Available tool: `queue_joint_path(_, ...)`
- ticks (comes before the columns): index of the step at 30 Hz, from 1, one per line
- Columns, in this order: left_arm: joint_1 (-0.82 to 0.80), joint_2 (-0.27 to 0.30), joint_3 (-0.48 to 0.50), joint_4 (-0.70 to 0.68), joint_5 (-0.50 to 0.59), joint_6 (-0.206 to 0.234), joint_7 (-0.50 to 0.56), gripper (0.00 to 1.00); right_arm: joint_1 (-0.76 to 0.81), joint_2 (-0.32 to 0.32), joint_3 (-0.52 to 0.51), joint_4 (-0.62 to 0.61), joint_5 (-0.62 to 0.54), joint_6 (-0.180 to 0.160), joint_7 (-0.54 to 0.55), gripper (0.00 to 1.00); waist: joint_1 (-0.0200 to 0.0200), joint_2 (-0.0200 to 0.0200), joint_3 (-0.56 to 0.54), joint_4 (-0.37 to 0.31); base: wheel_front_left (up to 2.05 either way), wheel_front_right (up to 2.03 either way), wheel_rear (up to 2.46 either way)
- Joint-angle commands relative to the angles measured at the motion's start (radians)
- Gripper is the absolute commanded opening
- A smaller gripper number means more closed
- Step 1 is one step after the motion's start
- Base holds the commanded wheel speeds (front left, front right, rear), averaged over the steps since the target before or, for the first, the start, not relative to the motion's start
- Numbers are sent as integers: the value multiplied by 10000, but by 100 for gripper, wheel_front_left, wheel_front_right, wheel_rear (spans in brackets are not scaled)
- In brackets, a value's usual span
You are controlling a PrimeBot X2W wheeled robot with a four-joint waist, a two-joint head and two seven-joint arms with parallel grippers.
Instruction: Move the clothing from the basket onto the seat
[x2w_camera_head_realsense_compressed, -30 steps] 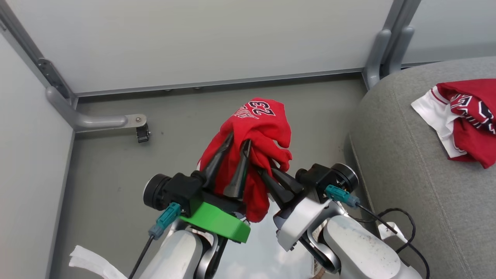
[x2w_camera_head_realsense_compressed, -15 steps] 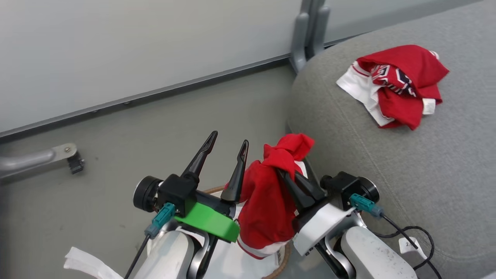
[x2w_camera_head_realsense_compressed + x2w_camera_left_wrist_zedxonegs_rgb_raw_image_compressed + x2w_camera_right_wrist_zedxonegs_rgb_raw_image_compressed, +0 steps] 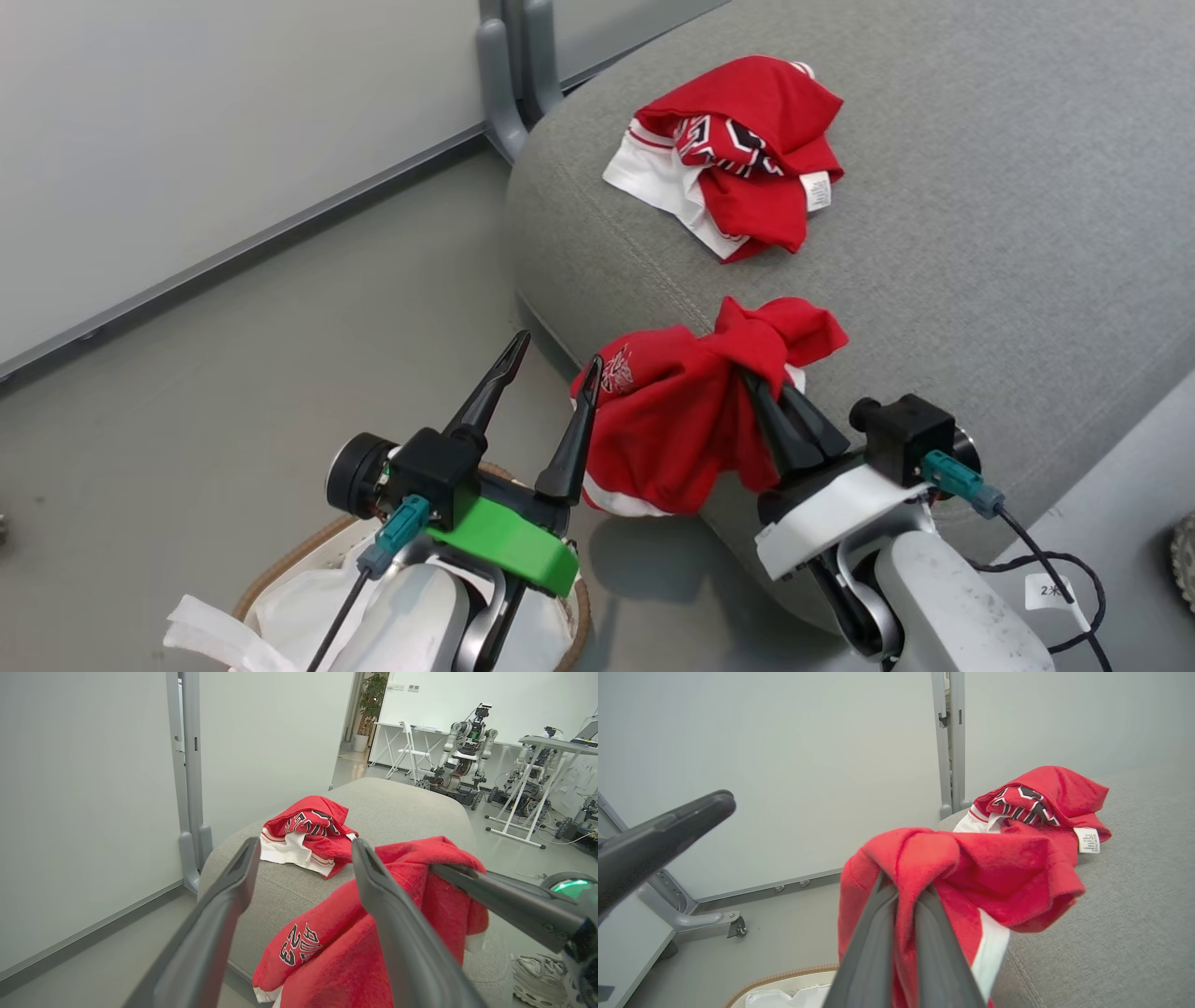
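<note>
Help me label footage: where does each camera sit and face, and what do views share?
Head view: on the head, looking down at the seat and basket; left gripper open, right gripper shut on the held jersey.
Left wrist view: from that wrist, along open fingers, across the seat.
Right wrist view: from that wrist, along shut fingers, toward the wall.
All share the second jersey, lying on the seat.

The light is bright and soft all over and seems to come from above, since a pale grey shadow lies on the floor (image 3: pixel 644 560) under the hanging red clothing (image 3: pixel 681 429). Nothing shines too hard, and the head view is sharp from side to side. In both wrist views the dark fingers (image 3: pixel 219 933) close to the camera look big, stretched and fuzzy, while things farther off are clear.
</note>
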Motion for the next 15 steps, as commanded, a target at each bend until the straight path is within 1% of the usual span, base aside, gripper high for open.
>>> queue_joint_path(1,-71,48,-2,47,80,-26,9,100,-115,-13,-170,-77,-116,-13,-18,0,0,0,320,-614,0,0,0)
queue_joint_path(6,-302,51,16,72,186,-72,9,100,-949,-121,-547,-244,-506,-13,-20,0,0,0,631,-624,0,0,0)
queue_joint_path(8,-351,51,69,79,237,-79,9,100,-1577,-332,-751,-353,-600,-14,-20,0,0,0,809,-592,0,0,0)
queue_joint_path(11,-501,49,94,120,322,-90,9,100,-2666,-654,-1444,-590,-697,-13,-20,0,0,0,1139,-390,0,0,0)
queue_joint_path(15,-684,49,58,234,473,-121,9,100,-4122,-1285,-2172,-598,-1072,-14,-20,0,0,0,1593,-51,0,0,0)
